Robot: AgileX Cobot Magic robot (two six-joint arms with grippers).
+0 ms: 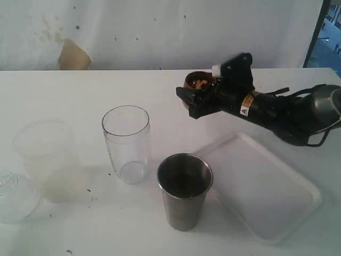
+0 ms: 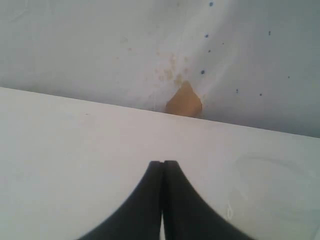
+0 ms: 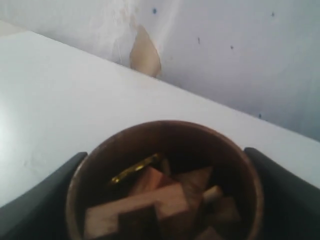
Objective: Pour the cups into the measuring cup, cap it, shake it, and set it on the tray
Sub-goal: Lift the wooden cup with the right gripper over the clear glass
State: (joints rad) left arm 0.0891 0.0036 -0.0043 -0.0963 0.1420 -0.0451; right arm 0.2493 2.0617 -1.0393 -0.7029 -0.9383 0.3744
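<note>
Nearest me, the tapered brushed-steel tumbler (image 1: 185, 189) stands upright, in front of and just right of the tall clear straight-sided measuring cup (image 1: 126, 143), which looks empty. The clear domed cap (image 1: 13, 194) lies well to the measuring cup's left, and the flat white rectangular tray (image 1: 266, 186) lies to its right. Beyond the measuring cup and to its right, the right gripper (image 1: 198, 90) clasps the small rounded brown wooden cup (image 1: 199, 81), a finger on either side, with the cup upright.

The step in hand, as I judge it, is to carry this cup over the measuring cup and pour. I would keep it level until its lip is above the cylinder's mouth, then tilt slowly, since the load is loose and could spill past the rim.

The right wrist view best shows that load: blocky wooden pieces (image 3: 155, 200) with a yellow glint among them. Only the exterior view shows the pouring target. Only the left wrist view shows the left gripper (image 2: 162, 195), its fingers pressed together on nothing, over the white table (image 2: 60, 150).
</note>
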